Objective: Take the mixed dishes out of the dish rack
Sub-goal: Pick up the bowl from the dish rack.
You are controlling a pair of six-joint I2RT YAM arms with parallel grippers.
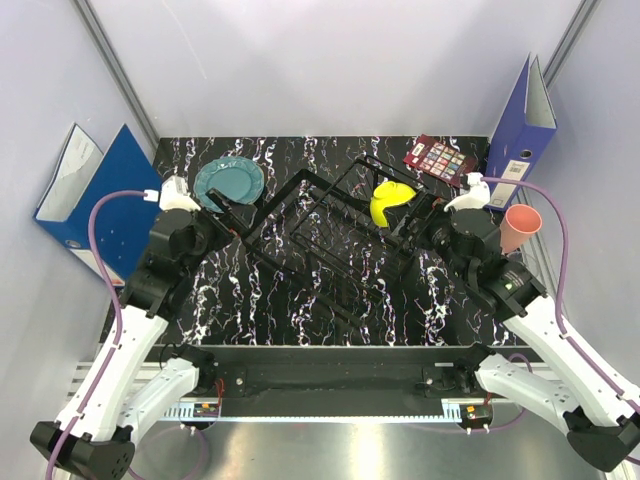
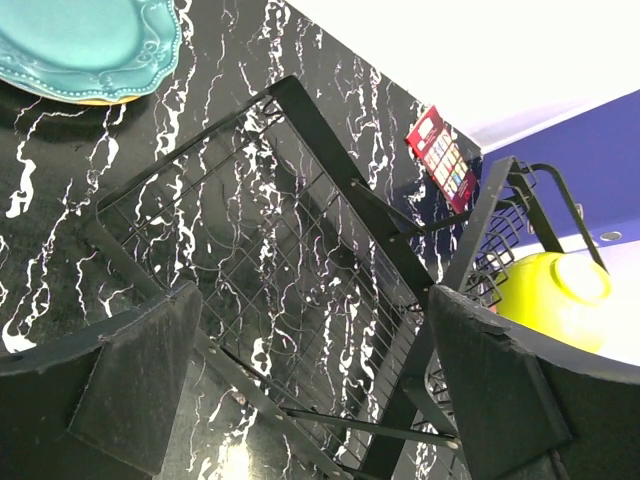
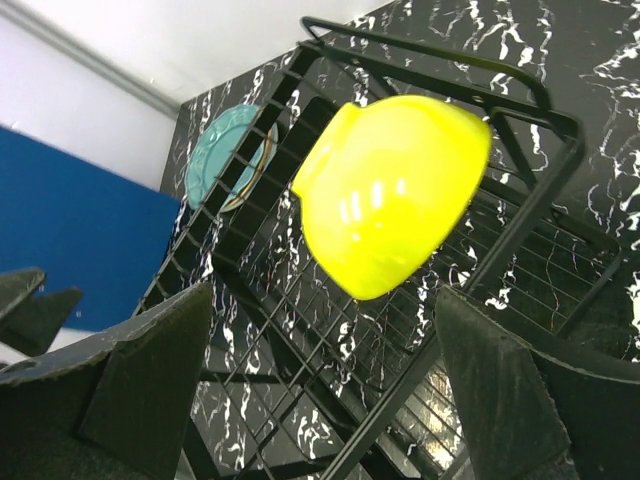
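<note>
The black wire dish rack (image 1: 330,235) lies across the middle of the table. A small yellow-green bowl (image 1: 392,202) stands on edge in its right end. It also shows in the right wrist view (image 3: 390,190) and the left wrist view (image 2: 555,300). A teal scalloped plate (image 1: 229,183) lies on the table at the back left, with a yellowish rim under it (image 2: 100,100). A pink cup (image 1: 520,228) stands at the right edge. My left gripper (image 1: 226,213) is open and empty over the rack's left end (image 2: 300,250). My right gripper (image 1: 413,228) is open and empty just short of the bowl. The glass and other plates are out of view.
A red swatch card (image 1: 440,158) lies at the back right. Blue ring binders lean on the left wall (image 1: 90,195) and the right wall (image 1: 522,125). The rack's raised black frame bars (image 3: 520,230) stand around the bowl.
</note>
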